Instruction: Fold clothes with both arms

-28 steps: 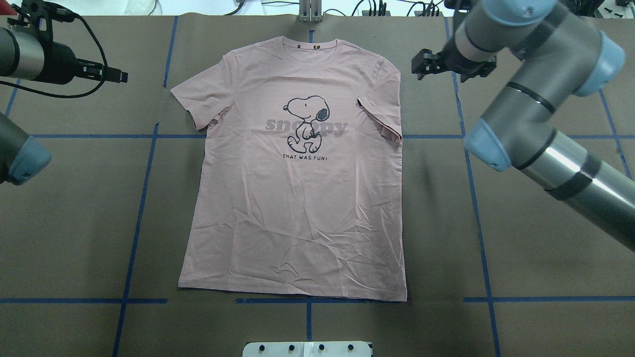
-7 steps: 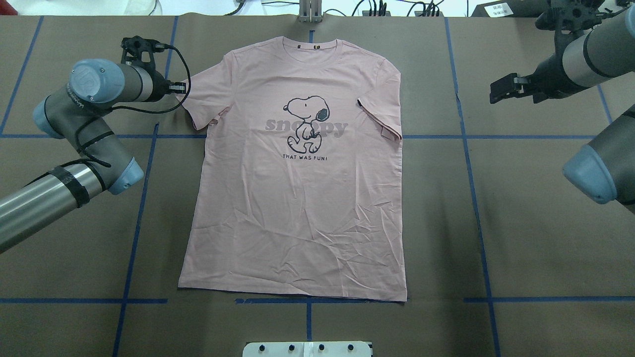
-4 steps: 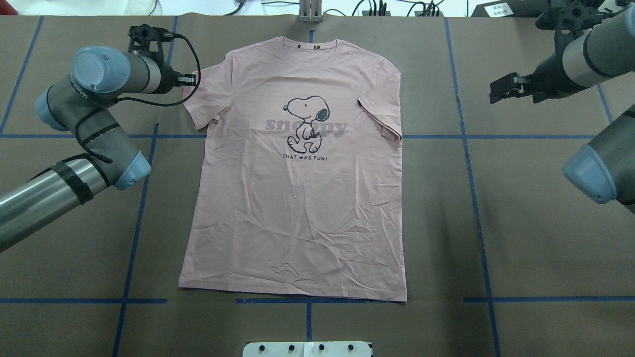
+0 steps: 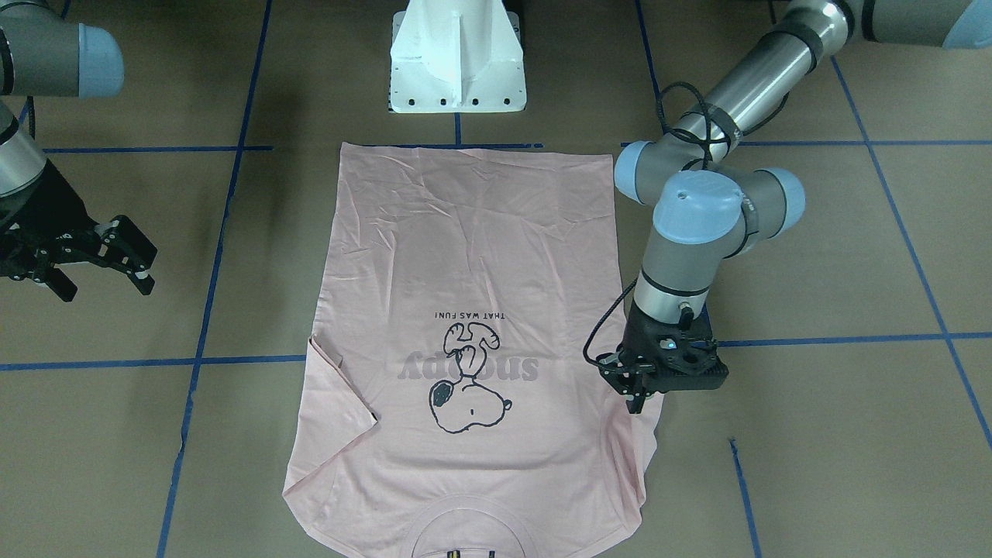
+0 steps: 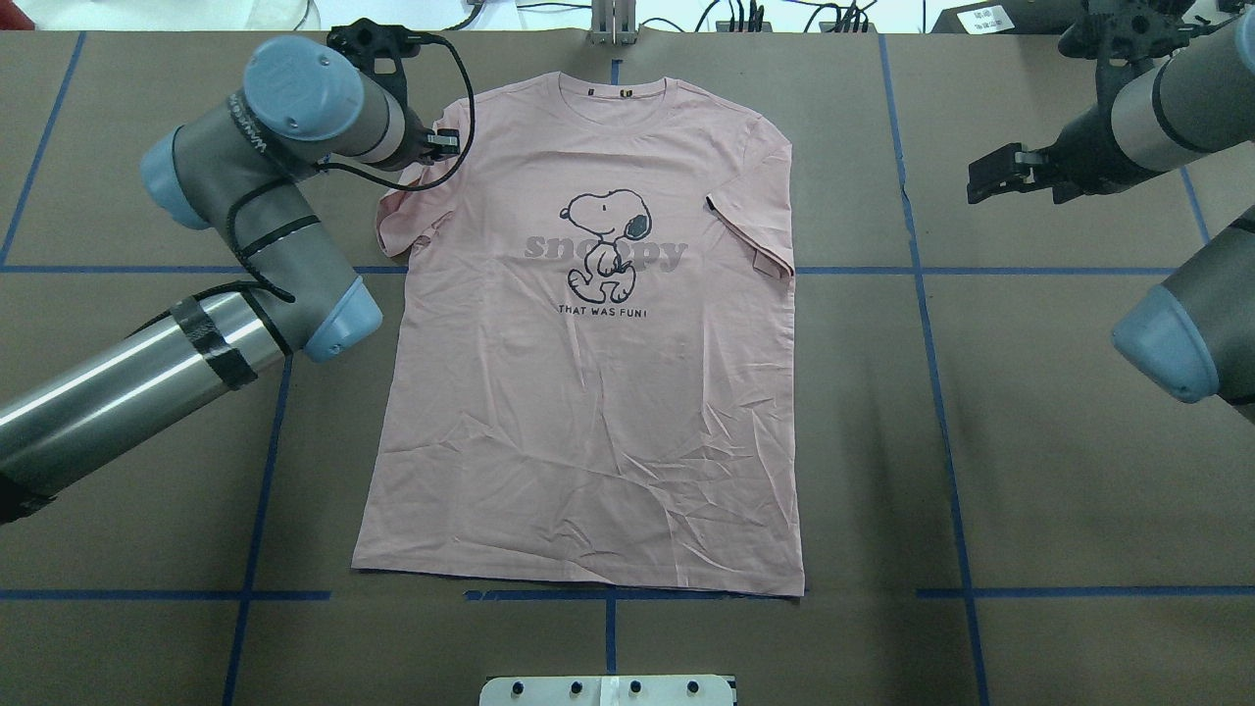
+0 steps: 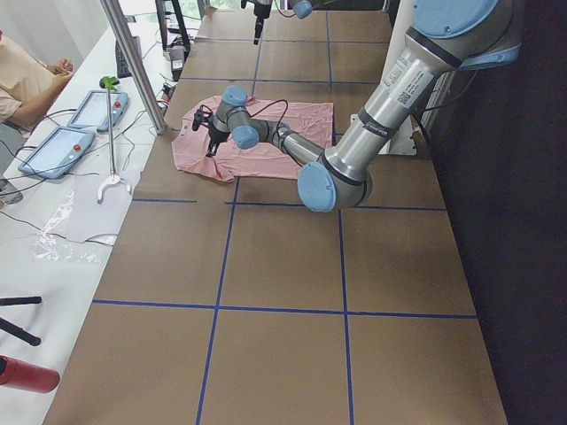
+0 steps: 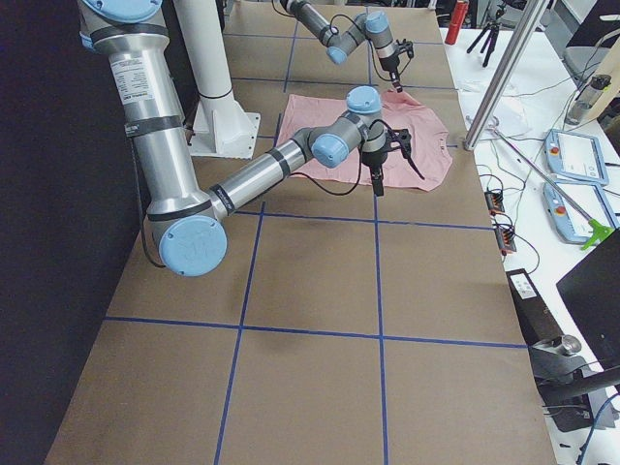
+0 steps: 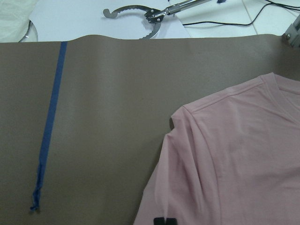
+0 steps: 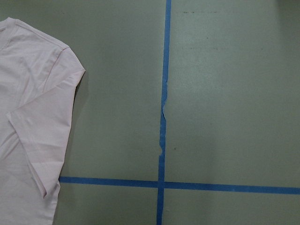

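Centrally, the thin, creased pale pink T-shirt [image 5: 588, 412] lies flat (print up) on the matte brown paper-covered table [image 5: 1029, 441]. The black pronged left gripper [image 5: 448, 143] pinches its far-left sleeve, and the right gripper [image 5: 980, 178] hovers spread at the far right.

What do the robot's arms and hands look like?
Both are grey metal tubes with light blue joint caps. The left arm has a looping black cable, black tape band and lettering; the right arm has black bands. The left hand and right hand are black, pronged.

Pale pink T-shirt [image 5: 588, 441], black-outline dog print [image 5: 605, 245], grey lettering [image 5: 667, 257], brown table [image 5: 1029, 441], blue tape grid [image 5: 941, 412], white pedestal base [image 4: 457, 62]
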`<state>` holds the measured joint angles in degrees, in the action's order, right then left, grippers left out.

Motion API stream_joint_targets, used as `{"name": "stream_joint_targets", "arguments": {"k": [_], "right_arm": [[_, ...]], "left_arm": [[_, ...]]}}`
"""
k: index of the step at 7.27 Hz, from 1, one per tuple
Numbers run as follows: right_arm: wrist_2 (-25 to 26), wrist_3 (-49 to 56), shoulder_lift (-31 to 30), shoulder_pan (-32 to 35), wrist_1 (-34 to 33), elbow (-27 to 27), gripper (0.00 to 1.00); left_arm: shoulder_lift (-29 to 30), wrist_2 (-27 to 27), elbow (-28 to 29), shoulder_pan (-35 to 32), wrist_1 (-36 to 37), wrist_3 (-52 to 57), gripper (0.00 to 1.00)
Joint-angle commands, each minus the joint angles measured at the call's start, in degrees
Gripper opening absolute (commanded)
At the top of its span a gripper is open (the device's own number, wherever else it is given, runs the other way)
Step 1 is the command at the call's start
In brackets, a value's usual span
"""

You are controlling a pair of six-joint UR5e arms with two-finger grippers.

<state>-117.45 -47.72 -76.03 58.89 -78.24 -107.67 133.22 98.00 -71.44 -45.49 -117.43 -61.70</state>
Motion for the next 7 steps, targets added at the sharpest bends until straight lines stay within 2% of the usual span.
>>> {"name": "stream_joint_targets", "arguments": {"k": [1,6,7], "right_arm": [[0.03,0.0,0.0,0.0,0.02,0.09,1.0],[0.03,-0.09,0.0,0.0,0.02,0.18,1.0],[0.03,-0.09,0.0,-0.09,0.02,0.18,1.0]], "left_arm": [[7.11,-2.71,6.89,1.89,2.56,-3.85,0.0],[8.54,-3.08,7.63,3.82,3.78,-6.93,0.0],[8.63,-3.26,7.63,3.83,3.7,-6.24,0.38]]}}
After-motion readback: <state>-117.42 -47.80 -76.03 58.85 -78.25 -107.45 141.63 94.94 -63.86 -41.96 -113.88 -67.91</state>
